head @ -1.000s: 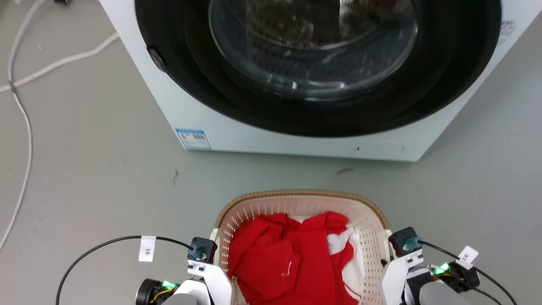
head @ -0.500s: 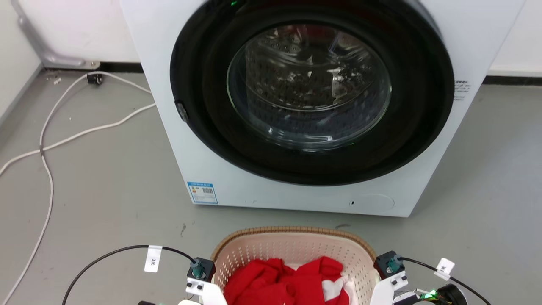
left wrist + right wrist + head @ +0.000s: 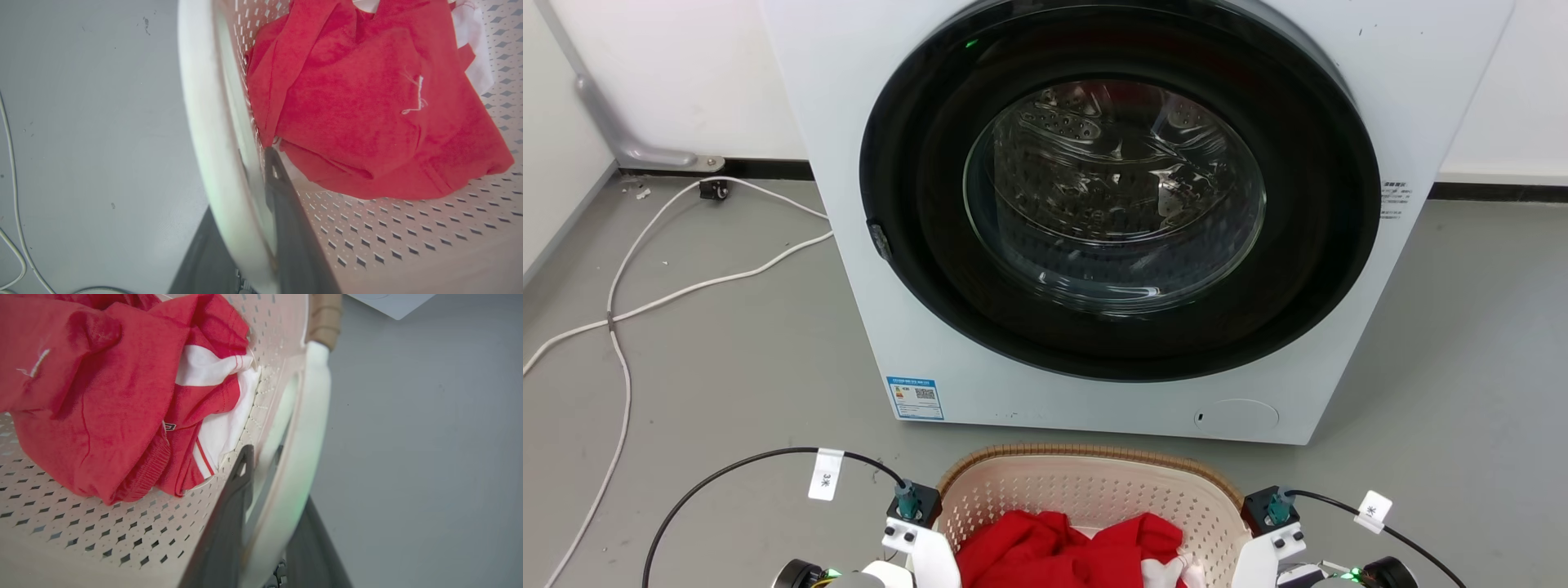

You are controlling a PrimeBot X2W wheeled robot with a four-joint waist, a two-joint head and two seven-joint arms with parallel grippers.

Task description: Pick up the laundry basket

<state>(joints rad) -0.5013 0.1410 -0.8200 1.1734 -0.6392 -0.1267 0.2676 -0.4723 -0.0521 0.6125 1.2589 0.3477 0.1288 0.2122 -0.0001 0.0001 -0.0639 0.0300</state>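
The laundry basket (image 3: 1094,454), cream and perforated with a brown woven rim, sits at the bottom middle of the head view and holds red and white clothes (image 3: 1054,552). Both of my arms flank it. In the left wrist view my left gripper (image 3: 241,183) is shut on the basket's white left handle (image 3: 204,122), one dark finger inside the wall and one outside. In the right wrist view my right gripper (image 3: 278,477) is shut the same way on the white right handle (image 3: 314,416). Whether the basket's base touches the floor is hidden.
A white washing machine (image 3: 849,163) with a shut dark round door (image 3: 1119,196) stands just beyond the basket. White cables (image 3: 686,286) trail over the grey floor at the left, near the wall (image 3: 686,73). My black wrist cables (image 3: 727,474) loop beside the arms.
The head camera has risen and tilted up, so the washing machine shows more fully and the basket sits lower in the picture. Both grippers keep their place at the basket's sides.
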